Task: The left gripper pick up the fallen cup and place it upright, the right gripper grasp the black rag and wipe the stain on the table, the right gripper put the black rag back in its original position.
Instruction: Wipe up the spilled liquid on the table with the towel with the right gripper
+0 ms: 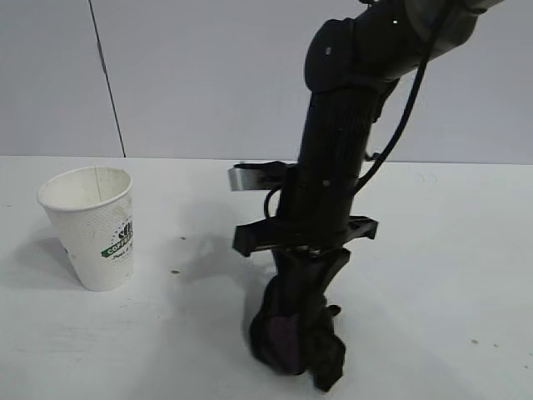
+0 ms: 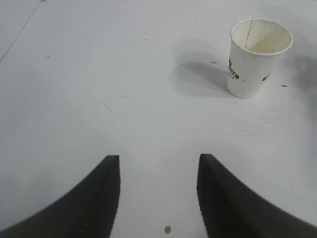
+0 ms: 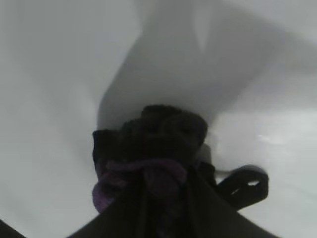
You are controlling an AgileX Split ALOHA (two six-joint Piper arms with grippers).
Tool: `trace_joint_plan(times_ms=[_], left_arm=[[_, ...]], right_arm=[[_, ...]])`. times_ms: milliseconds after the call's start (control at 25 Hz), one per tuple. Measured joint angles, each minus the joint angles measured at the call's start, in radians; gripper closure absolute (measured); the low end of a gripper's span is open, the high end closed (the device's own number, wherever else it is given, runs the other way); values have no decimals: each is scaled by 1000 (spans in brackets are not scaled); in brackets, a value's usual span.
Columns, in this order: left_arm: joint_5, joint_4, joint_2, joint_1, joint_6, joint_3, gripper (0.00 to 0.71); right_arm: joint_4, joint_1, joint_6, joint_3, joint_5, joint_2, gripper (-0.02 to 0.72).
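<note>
The white paper cup with its green band stands upright on the table at the left. In the left wrist view the cup is far from my left gripper, which hangs open over bare tabletop with nothing between its fingers. My right gripper points straight down in the middle, shut on the black rag. The bunched rag, black with purple folds, is pressed onto the table. Its cord loop sticks out at one side. The stain is hidden; only tiny brown specks show.
The right arm rises from the middle of the table toward the upper right. A brown speck lies between the left fingers. Another speck lies at the front right. A grey wall stands behind.
</note>
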Motion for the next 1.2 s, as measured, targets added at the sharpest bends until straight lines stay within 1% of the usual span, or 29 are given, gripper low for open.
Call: trace_joint_plan(times_ms=[80, 200, 240, 320, 360, 400, 480, 520, 600, 640, 800, 880, 920, 1000, 1120, 1200], left_arm=[[0, 0, 0, 0, 0, 0, 357], [0, 0, 0, 0, 0, 0, 357], [0, 0, 0, 0, 0, 0, 357], [0, 0, 0, 0, 0, 0, 357], [0, 0, 0, 0, 0, 0, 357], [0, 0, 0, 0, 0, 0, 357], [0, 0, 0, 0, 0, 0, 357], [0, 0, 0, 0, 0, 0, 357], [0, 0, 0, 0, 0, 0, 357], [0, 0, 0, 0, 0, 0, 357], [0, 0, 0, 0, 0, 0, 357], [0, 0, 0, 0, 0, 0, 357], [0, 0, 0, 0, 0, 0, 357], [0, 0, 0, 0, 0, 0, 357], [0, 0, 0, 0, 0, 0, 357], [0, 0, 0, 0, 0, 0, 357]], right_arm=[[-118, 0, 57, 4, 13, -1, 621], [-276, -14, 169, 7, 18, -4, 621], [-315, -24, 204, 7, 10, -4, 621], [-353, -64, 259, 8, -36, -5, 621], [-353, -88, 276, 8, -59, -5, 621], [-340, -109, 288, 9, -87, -6, 621], [-271, -155, 288, 9, -130, -11, 621], [-228, -170, 278, 9, -143, -11, 621], [-166, -189, 241, 9, -164, -11, 621], [-149, -191, 232, 9, -178, -12, 621], [-88, -190, 232, 7, -234, -16, 621], [-67, -190, 232, -2, -253, -22, 619], [-61, -190, 232, -10, -256, -25, 604], [-56, -190, 232, -30, -254, -32, 527], [-55, -190, 232, -65, -225, -37, 308], [-55, -190, 232, -84, -200, -39, 199]])
